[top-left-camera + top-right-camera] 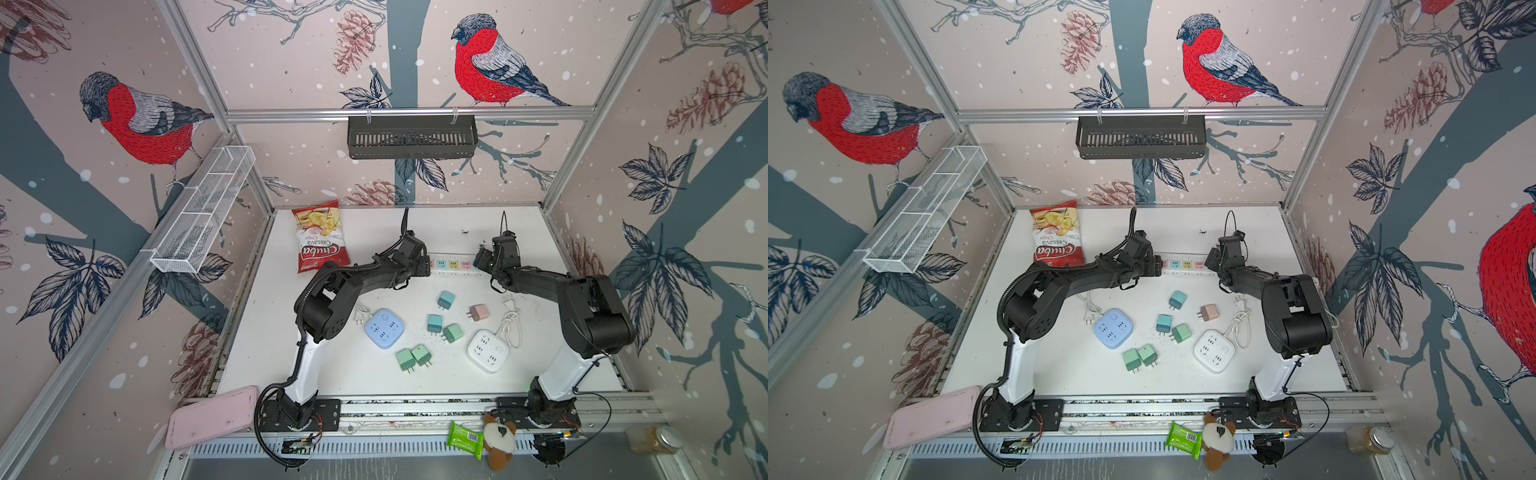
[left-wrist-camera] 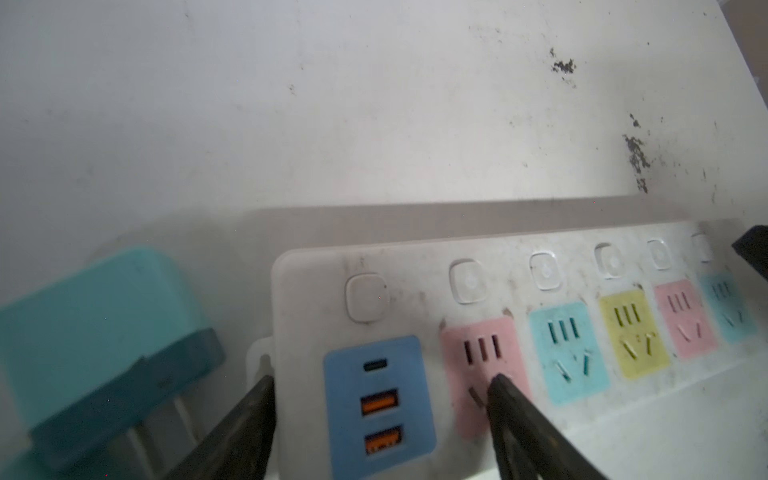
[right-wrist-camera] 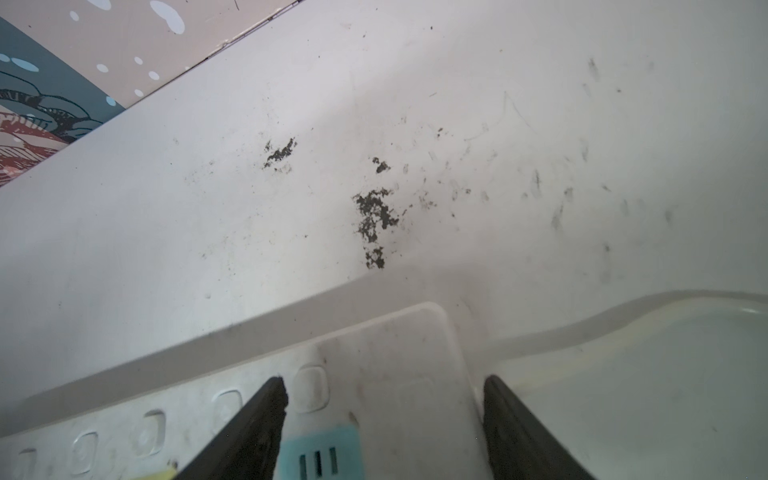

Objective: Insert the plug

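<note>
At the left gripper (image 2: 380, 380), fingers (image 2: 523, 424) stood apart, holding nothing. One tip sat at the end edge of the strip (image 2: 415, 282), the other over the pink socket (image 2: 484, 365), with the USB block (image 2: 378, 399) between them. Same at the right gripper (image 3: 384, 380): spread and empty, straddling the strip's far end, one tip over the top face, the other just past the end where the cord (image 3: 623, 328) ran off. Whether either touched the strip, couldn't tell.

The teal plug (image 2: 95, 316) lay on its side on the table (image 2: 374, 124), just beside the strip's USB end, prongs showing, blurred. It wasn't inserted, and every socket in view was bare.

My read: the step in hand was gripping the strip by both ends to move it. After that, left should shift off the strip and take the teal body across its flat sides, pads clear of the prongs. Then turn the prongs down and square up over a socket before pushing. Right looked well placed to pin the strip so it wouldn't skate or tip.

On room, in both top views the grippers sat at opposite ends of the strip (image 1: 451, 264), with the sockets between them unobstructed. Behind the strip the table was bare up to the back wall. The chips bag (image 1: 320, 241) lay near the left arm, apart from it. The spare plugs (image 1: 446, 299) and hubs (image 1: 384, 328) lay nearer the bases, well clear.
</note>
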Controlling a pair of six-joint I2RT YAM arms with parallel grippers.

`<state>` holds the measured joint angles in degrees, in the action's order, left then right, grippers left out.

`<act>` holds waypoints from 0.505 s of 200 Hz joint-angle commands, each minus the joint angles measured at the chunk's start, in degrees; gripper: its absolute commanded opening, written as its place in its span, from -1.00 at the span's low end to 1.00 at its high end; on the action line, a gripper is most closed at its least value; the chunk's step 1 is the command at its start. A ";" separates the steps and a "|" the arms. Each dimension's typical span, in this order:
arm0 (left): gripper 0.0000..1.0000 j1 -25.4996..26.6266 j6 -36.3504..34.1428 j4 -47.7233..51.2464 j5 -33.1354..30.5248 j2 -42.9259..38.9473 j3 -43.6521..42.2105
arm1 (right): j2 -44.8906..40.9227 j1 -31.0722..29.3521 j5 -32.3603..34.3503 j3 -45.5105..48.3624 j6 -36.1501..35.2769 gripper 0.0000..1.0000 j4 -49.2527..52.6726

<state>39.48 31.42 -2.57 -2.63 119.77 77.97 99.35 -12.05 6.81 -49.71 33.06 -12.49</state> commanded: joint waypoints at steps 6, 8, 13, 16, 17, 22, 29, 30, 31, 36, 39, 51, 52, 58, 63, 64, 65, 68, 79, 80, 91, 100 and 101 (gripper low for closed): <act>0.56 2.67 0.13 -10.38 3.22 -4.37 -5.96 | -3.82 -3.68 -2.02 3.48 1.95 0.49 -2.25; 0.56 2.76 0.33 -10.84 3.29 -4.67 -6.60 | -3.99 -3.81 -1.95 3.70 2.03 0.49 -2.31; 0.56 2.95 0.83 -12.16 3.46 -5.35 -8.17 | -4.93 -4.67 -0.89 4.86 2.45 0.50 -2.50; 0.56 3.01 1.12 -12.90 3.63 -5.82 -9.15 | -5.40 -5.18 -0.46 5.37 2.64 0.49 -2.67; 0.56 3.03 1.24 -13.12 3.66 -5.88 -9.33 | -5.40 -5.18 -0.46 5.37 2.64 0.49 -2.67; 0.56 3.13 1.83 -14.33 3.69 -6.60 -11.05 | -6.48 -6.06 -0.06 6.63 3.01 0.49 -3.29; 0.56 3.23 2.71 -15.92 3.67 -7.48 -13.26 | -7.58 -7.07 0.37 8.10 3.45 0.50 -4.06; 0.56 3.23 2.78 -16.17 3.68 -7.59 -13.49 | -7.76 -7.22 0.43 8.25 3.52 0.49 -4.13; 0.56 3.19 2.91 -16.42 3.68 -7.69 -13.83 | -7.94 -7.34 0.55 8.46 3.60 0.49 -4.17; 0.56 3.21 3.43 -17.44 3.81 -8.35 -15.30 | -8.70 -8.10 1.03 9.45 3.89 0.49 -4.53; 0.56 3.23 3.70 -18.07 3.71 -8.69 -16.16 | -9.15 -8.58 1.32 9.93 3.94 0.50 -4.77; 0.56 3.23 4.67 -20.33 3.32 -10.17 -19.27 | -10.76 -9.97 3.06 11.19 4.33 0.49 -4.28; 0.56 3.23 4.73 -20.44 3.24 -10.30 -19.49 | -10.94 -10.08 3.22 11.29 4.35 0.50 -4.16; 0.56 3.23 5.08 -21.30 2.73 -11.06 -20.46 | -11.89 -10.45 3.96 11.73 4.55 0.50 -3.66; 0.56 3.22 5.30 -21.87 2.32 -11.64 -21.80 | -13.04 -10.55 4.21 12.19 4.60 0.51 -3.56; 0.56 3.23 5.31 -21.91 2.17 -11.78 -22.03 | -13.26 -10.54 4.28 12.27 4.58 0.51 -3.58; 0.56 3.23 5.36 -22.02 2.05 -11.85 -22.23 | -13.37 -10.54 4.32 12.36 4.57 0.52 -3.58; 0.57 3.23 5.44 -22.18 1.63 -12.23 -22.75 | -14.23 -10.58 4.56 12.55 4.49 0.53 -3.55; 0.58 3.20 5.38 -22.32 0.31 -13.33 -23.97 | -16.92 -10.07 5.96 12.73 4.42 0.59 -2.94; 0.58 3.21 5.35 -22.23 0.24 -13.42 -23.99 | -17.18 -10.00 6.08 12.68 4.36 0.59 -2.83; 0.58 3.23 4.90 -21.49 -0.52 -14.28 -24.01 | -19.17 -8.25 6.38 11.64 4.04 0.61 -1.30; 0.59 3.21 4.55 -20.50 -0.57 -15.09 -23.49 | -19.97 -6.05 5.87 10.32 3.75 0.60 -0.29; 0.59 3.22 4.49 -20.31 -0.55 -15.13 -23.44 | -20.02 -5.79 5.73 10.15 3.71 0.59 -0.14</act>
<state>42.61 35.55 -19.46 -0.73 106.63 54.28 81.95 -21.23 10.00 -37.45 36.45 -14.52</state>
